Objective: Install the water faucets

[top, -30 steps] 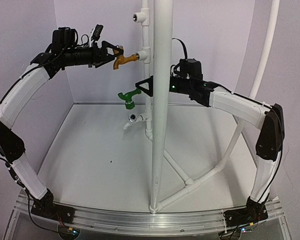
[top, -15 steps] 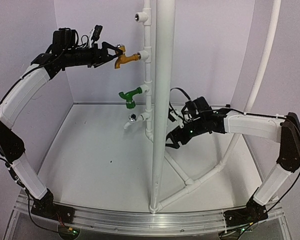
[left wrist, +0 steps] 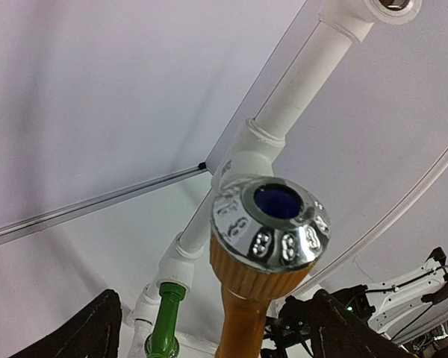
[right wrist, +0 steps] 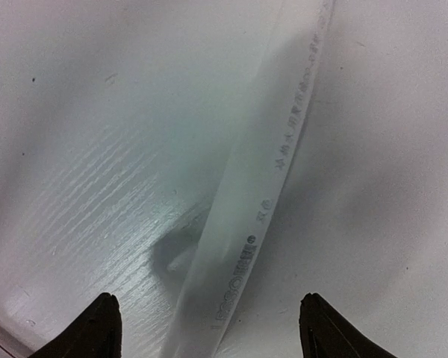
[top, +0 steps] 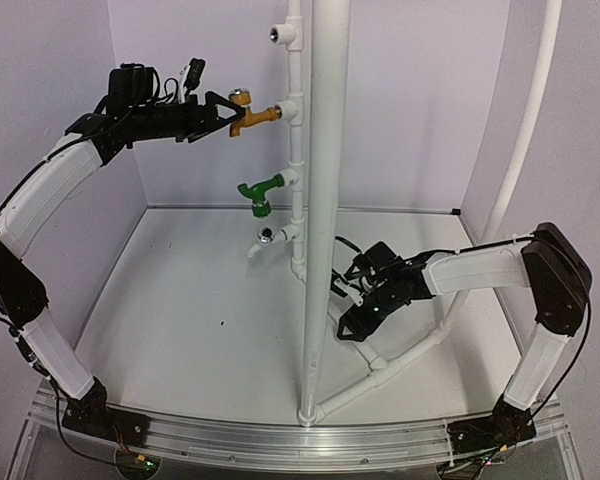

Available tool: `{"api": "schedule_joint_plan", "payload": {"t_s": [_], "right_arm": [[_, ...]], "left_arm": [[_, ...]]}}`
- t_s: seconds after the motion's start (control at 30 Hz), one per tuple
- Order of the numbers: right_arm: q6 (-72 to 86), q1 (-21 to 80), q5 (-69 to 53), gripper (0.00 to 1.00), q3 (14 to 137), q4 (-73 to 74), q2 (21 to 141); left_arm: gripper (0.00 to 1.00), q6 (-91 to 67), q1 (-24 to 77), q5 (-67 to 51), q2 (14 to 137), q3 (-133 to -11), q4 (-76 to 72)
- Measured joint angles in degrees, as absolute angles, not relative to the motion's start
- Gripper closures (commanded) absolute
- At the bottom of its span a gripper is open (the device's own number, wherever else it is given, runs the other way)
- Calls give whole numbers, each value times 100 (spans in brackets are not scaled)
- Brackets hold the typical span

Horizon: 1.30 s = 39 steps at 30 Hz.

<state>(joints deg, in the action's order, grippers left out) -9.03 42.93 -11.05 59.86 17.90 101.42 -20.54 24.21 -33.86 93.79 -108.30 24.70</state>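
- Top view: left claw (top: 228, 113) sits around the shiny brass-gold faucet (top: 255, 116), which is threaded into the white pipe tee (top: 292, 108) just ahead. The green plastic faucet (top: 259, 192) is below the claw.
- Left wrist: jaws spread, chrome knob (left wrist: 272, 224) between them, no contact. I'd pinch square, then twist along the thread.
- Right wrist: right claw (right wrist: 209, 328) gapes empty over a white pipe (right wrist: 261, 194).

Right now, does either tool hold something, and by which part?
Nothing is held. The left tool stands open at the knob of the brass faucet; the right tool is open and empty.
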Motion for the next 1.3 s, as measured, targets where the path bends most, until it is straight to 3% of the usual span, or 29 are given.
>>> {"api": "schedule_joint_plan", "payload": {"t_s": [0.07, 0.33, 0.47, 0.8, 1.2, 1.3], "right_arm": [[-969, 4348, -971, 51, 5987, 1747, 10281], [-1121, 4411, -697, 88, 6258, 1907, 10672], [-1388, 4226, -401, 99, 6321, 1968, 10684], [-2013, 4014, -152, 100, 6842, 2436, 10988], [-1682, 4002, -149, 100, 7450, 2864, 11354], [-1666, 3994, -168, 100, 7450, 2862, 11356]], "left_arm": [[15, -2055, 2421, -3372, 9319, -10747, 2447], [18, -1981, 2421, -3319, 9244, -10643, 2425], [19, -1849, 2421, -3333, 9244, -10655, 2464], [21, -1212, 2813, -2943, 9314, -11046, 2877], [40, -988, 3457, -1517, 9317, -11065, 2944], [51, -898, 3471, -1394, 9317, -11056, 2934]]}}
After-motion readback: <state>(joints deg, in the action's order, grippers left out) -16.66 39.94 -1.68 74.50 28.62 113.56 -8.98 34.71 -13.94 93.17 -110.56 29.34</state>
